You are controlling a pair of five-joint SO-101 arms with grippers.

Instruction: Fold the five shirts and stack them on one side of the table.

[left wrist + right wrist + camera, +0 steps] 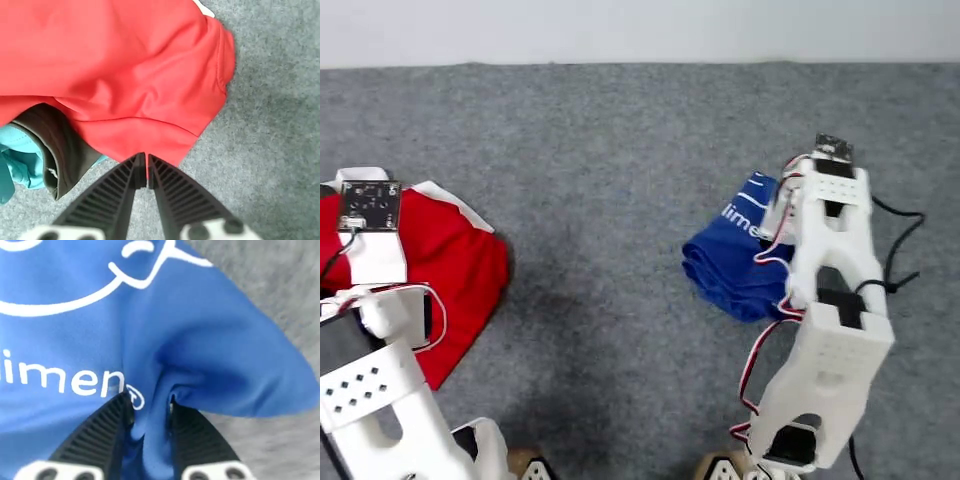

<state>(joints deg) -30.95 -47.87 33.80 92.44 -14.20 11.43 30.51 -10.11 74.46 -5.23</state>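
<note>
- The red shirt (455, 265) lies in a heap at the left edge of the grey surface (600, 150), on top of a dark shirt (57, 145) and a teal shirt (17, 162).
- The left gripper (143, 172) hovers above the red shirt's hem, its jaws pressed together on nothing.
- The blue shirt (730, 265), with white print, lies bunched toward the right edge, well apart from the red one.
- The right gripper (148, 412) is clamped on a raised fold of the blue shirt.
</note>
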